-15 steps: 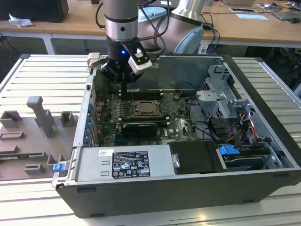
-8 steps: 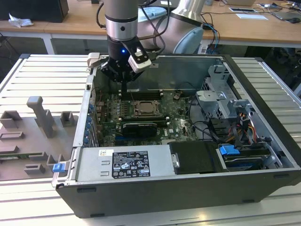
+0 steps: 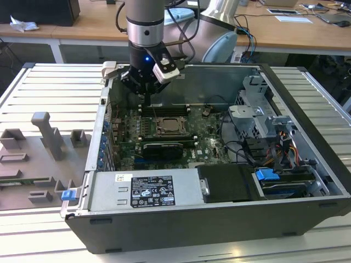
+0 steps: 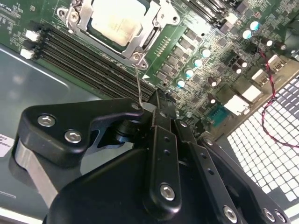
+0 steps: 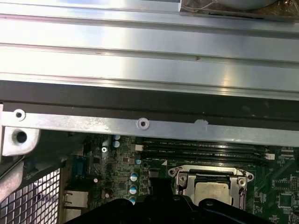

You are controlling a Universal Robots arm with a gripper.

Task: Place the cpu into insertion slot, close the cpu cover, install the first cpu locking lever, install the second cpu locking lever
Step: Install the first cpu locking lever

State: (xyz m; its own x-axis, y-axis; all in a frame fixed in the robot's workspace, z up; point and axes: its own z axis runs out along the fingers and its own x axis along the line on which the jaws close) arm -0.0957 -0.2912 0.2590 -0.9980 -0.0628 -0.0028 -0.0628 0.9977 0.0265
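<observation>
In the exterior view, your gripper [image 3: 148, 98] hangs inside the open computer case [image 3: 307, 104], low over the green motherboard [image 3: 123, 137] near the case's far wall. The insertion slot [image 3: 159, 131] lies just in front of it, with the cpu [image 3: 173, 126] showing as a pale square at its centre. A black graphics card [image 3: 162, 149] lies just camera-side of the slot, and a grey power supply [image 3: 142, 189] fills the near corner. The case rests on a ribbed metal counter [image 3: 38, 87], with grey fixture blocks [image 3: 46, 137] at the exterior view's left.

In the second wrist view, the fingers [image 4: 161, 140] come to a point with their tips drawn together and no gap between them. The cpu [image 4: 114, 21] sits in the slot, and the cpu cover [image 4: 154, 29] lies flat over it, its shiny frame ringing the pale face. A thin wire locking lever [image 4: 138, 84] rises from the socket's corner and ends just beside the fingertips. You cannot tell from here whether it is pinched or only touching. The long black memory slots [image 4: 88, 60] run alongside the socket.

In the first wrist view, the cpu [image 5: 212, 191] shows through the window of the cover [image 5: 210, 169], which is down, with the memory slots [image 5: 201, 150] just beside the socket. Past them run the case's metal edge [image 5: 140, 123] and the ribbed counter [image 5: 140, 56].
</observation>
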